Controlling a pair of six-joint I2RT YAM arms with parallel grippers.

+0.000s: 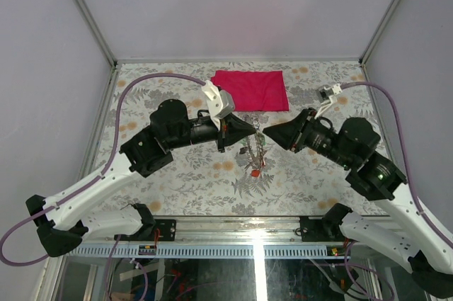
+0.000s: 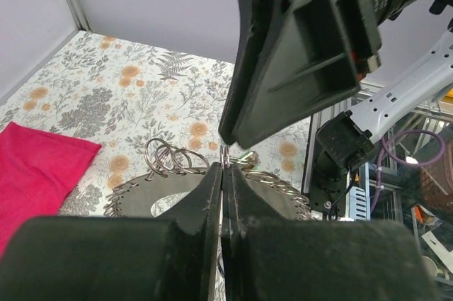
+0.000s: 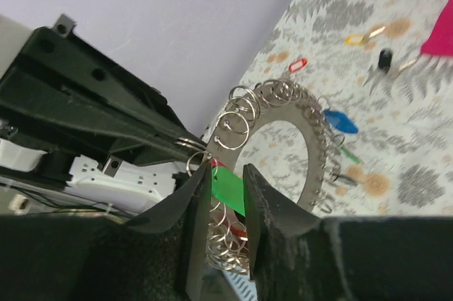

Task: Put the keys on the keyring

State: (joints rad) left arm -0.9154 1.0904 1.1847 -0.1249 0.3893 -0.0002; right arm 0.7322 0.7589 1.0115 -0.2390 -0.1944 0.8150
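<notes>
- The left hand (image 2: 225,166) is pressed shut on the rim of the keyring (image 3: 312,146) and holds it upright above the table (image 1: 177,173).
- The right hand (image 3: 228,173) faces it with its fingers slightly apart. The green key (image 3: 228,189) sits in the gap, just beside the ring's near edge.
- A yellow key (image 3: 357,39), a red key (image 3: 298,66) and a black key (image 3: 384,60) lie on the table beyond the ring.

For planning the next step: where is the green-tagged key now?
In the right wrist view, the green-tagged key lies between the right gripper's fingers, beside the keyring.
</notes>
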